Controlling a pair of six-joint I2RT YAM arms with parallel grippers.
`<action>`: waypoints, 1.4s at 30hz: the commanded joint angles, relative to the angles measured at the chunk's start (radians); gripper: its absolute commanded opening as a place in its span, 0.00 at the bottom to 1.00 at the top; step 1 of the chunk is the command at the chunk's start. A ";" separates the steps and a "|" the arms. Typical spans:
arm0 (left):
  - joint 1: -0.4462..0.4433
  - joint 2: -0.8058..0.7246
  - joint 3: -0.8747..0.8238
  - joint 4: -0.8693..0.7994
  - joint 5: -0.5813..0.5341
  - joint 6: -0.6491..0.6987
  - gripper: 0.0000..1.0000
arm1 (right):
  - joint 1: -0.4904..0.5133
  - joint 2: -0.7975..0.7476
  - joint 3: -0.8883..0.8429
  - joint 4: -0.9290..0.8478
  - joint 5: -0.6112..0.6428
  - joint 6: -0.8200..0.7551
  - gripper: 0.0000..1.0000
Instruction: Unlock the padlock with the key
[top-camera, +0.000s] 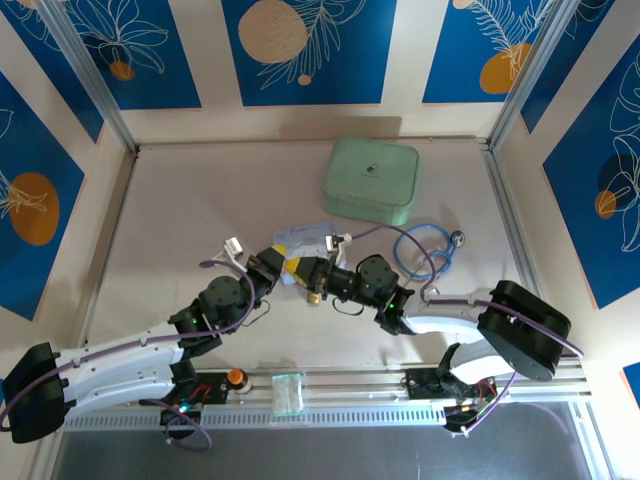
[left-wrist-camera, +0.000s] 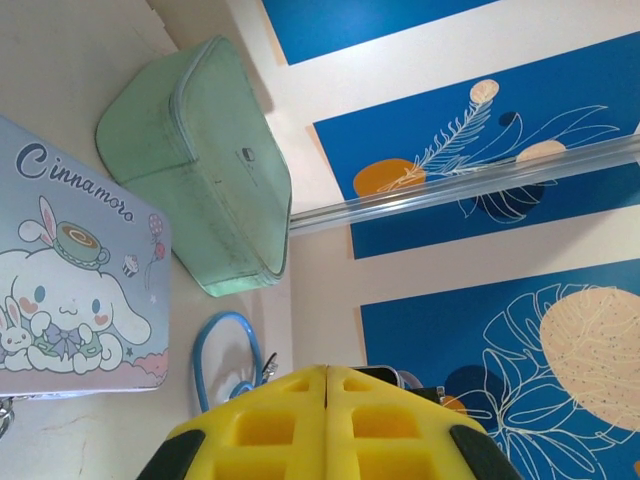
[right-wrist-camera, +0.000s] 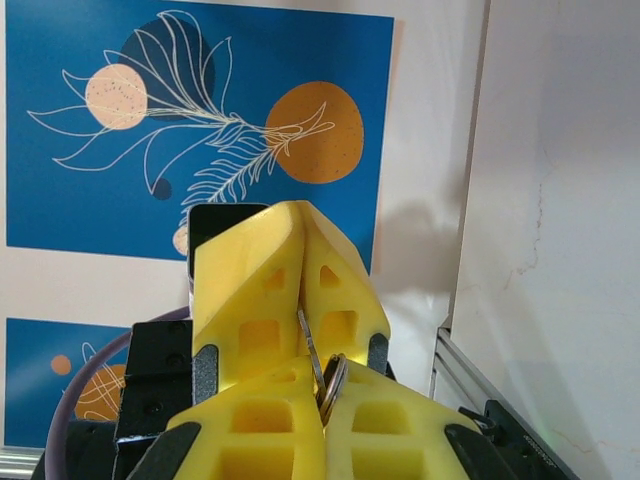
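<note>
Right hand (right-wrist-camera: 322, 400) pinching key (right-wrist-camera: 332, 378); cartoon tin (left-wrist-camera: 80, 290), mint case (left-wrist-camera: 200, 170) closed.

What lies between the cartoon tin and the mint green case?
Nothing lies there. In the left wrist view a corner of the cartoon tin meets the mint green case.

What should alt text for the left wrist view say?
The left gripper, yellow jaws pressed together, at the bottom edge; beyond it a pastel Cinnamoroll cartoon tin, a mint-green zipped case and a blue cable loop lie on the pale table.
</note>
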 joint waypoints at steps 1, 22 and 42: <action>0.000 -0.026 -0.024 0.016 -0.030 -0.020 0.00 | -0.026 -0.049 -0.018 -0.041 0.014 -0.049 0.00; 0.002 -0.026 0.110 -0.493 0.002 0.147 0.99 | -0.183 -0.218 0.056 -0.707 -0.198 -0.213 0.00; 0.008 0.522 0.347 -0.568 0.350 0.541 0.81 | -0.407 -0.456 -0.028 -1.117 -0.292 -0.393 0.00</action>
